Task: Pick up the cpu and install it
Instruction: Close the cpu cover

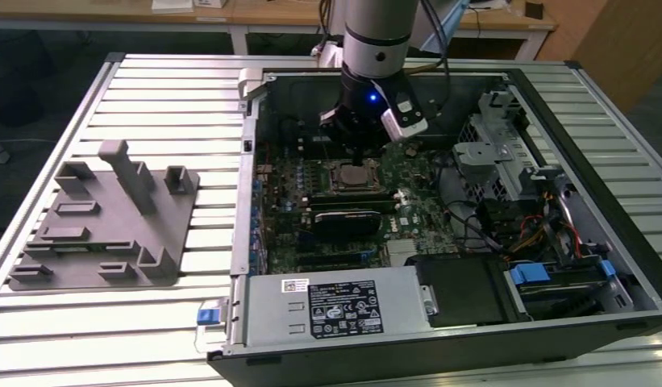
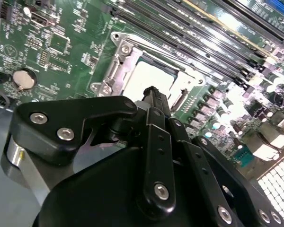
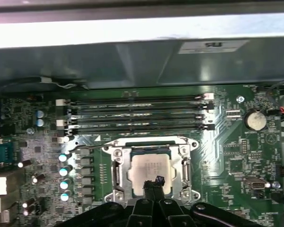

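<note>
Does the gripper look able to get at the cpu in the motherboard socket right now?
Probably yes: the gripper hangs just above the cpu, whose metal top lies bare in the socket frame, with no cable or card between them.

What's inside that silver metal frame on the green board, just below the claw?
The cpu, a pale square chip, lies flat inside the frame. The claw covers part of one edge, and whatever lies beneath the chip is hidden.

The arm (image 1: 376,32) was a silver-grey tube with a black wrist (image 1: 358,117), a blue light (image 1: 372,98) and black cables (image 1: 430,32). The claw (image 2: 151,92) was matte black, its linkages pinned with silver screws (image 2: 162,190).
</note>
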{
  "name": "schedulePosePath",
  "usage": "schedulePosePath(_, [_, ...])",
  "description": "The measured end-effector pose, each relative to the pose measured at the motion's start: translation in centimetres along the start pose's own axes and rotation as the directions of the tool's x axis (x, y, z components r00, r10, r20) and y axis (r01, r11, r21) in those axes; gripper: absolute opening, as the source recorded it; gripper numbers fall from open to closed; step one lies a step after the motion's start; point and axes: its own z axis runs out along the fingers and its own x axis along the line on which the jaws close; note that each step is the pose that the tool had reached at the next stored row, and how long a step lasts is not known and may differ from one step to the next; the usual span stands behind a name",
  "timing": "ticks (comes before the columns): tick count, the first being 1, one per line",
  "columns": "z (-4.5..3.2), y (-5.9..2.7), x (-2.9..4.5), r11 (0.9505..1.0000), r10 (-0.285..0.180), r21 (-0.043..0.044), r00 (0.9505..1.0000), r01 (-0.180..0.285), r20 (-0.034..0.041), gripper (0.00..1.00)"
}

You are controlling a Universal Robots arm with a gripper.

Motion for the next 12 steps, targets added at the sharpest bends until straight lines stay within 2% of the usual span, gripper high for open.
schedulePosePath(3, [-0.02, 0.01, -0.22, 1.0, 0.0, 0.0001, 1.0, 0.0, -0.0001, 0.11])
schedulePosePath(9, [-0.76, 0.02, -0.22, 1.0, 0.0, 0.0001, 1.0, 0.0, 0.0, 0.11])
schedulePosePath(12, [-0.82, 0.03, -0.22, 1.0, 0.0, -0.0002, 1.0, 0.0, 0.0001, 0.11])
